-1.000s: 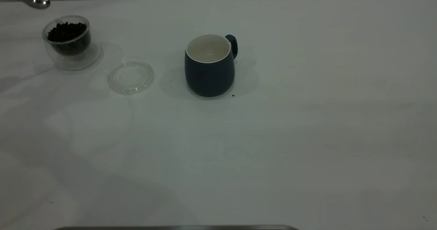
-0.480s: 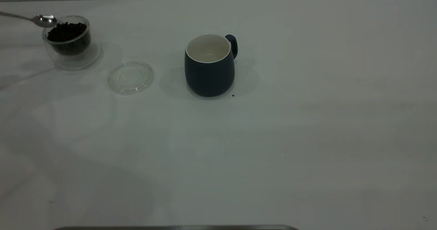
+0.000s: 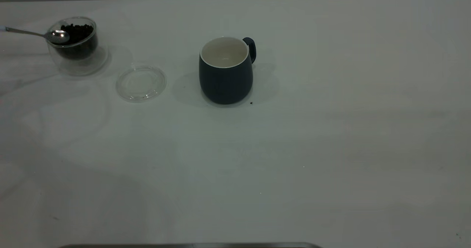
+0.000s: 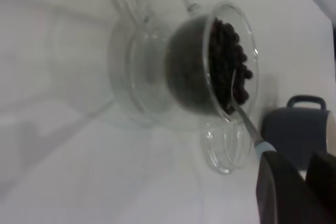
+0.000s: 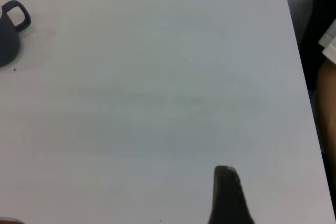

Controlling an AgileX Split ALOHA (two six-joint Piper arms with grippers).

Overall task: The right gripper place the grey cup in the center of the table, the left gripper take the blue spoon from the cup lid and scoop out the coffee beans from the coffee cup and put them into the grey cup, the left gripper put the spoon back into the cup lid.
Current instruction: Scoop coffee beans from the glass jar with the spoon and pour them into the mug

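The left end effector [image 4: 294, 190], gripping the blue spoon [image 3: 55, 36] over the coffee cup [image 3: 75, 43] at the worktop's [image 3: 294, 148] far left, could tip it if digging too hard.

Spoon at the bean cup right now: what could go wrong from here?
1. The coffee cup stands near the table's far left corner; the blue spoon's bowl is at its rim, over the coffee beans. A sideways push could tip or slide the light glass.
2. The grey cup stands well apart, past the cup lid, so beans may spill in transit.
3. The left gripper holds only the handle's end, so the spoon could twist while digging.
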